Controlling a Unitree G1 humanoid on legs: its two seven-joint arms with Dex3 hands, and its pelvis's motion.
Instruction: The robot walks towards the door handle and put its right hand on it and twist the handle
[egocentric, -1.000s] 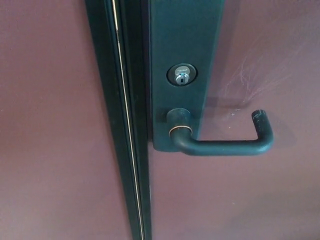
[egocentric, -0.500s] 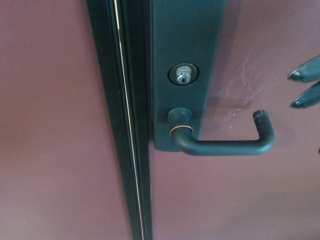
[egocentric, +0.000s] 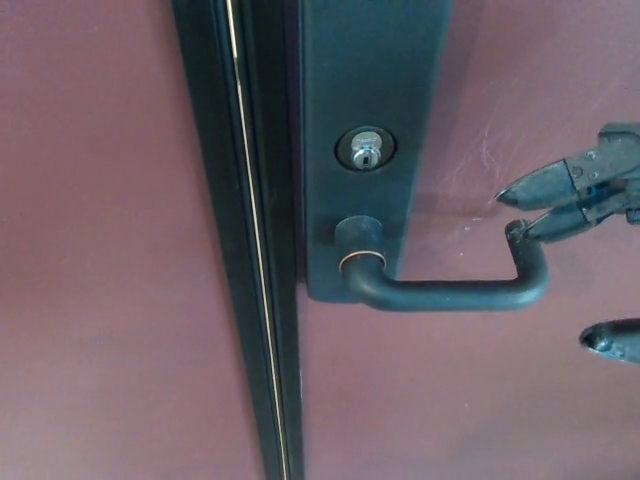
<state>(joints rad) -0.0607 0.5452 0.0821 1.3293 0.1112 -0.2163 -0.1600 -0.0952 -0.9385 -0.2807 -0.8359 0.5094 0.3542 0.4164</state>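
A dark lever door handle (egocentric: 450, 290) sticks out of a dark backplate (egocentric: 370, 90) on a maroon door (egocentric: 480, 400); its free end turns back toward the door at the right. My right hand (egocentric: 590, 200) comes in from the right edge, open, with two fingers (egocentric: 540, 188) just above and beside the handle's upturned end and the thumb (egocentric: 612, 340) lower down, below the handle's level. The fingers are not closed around the lever. My left hand does not show.
A round keyhole cylinder (egocentric: 365, 150) sits in the backplate above the handle's pivot. A dark door frame strip (egocentric: 250, 240) with a thin bright line runs top to bottom at the left, beside another maroon panel (egocentric: 90, 240).
My right hand has come further in from the right edge toward the handle's end; its fingers now reach the lever's tip, and the thumb shows below. The handle has not turned.
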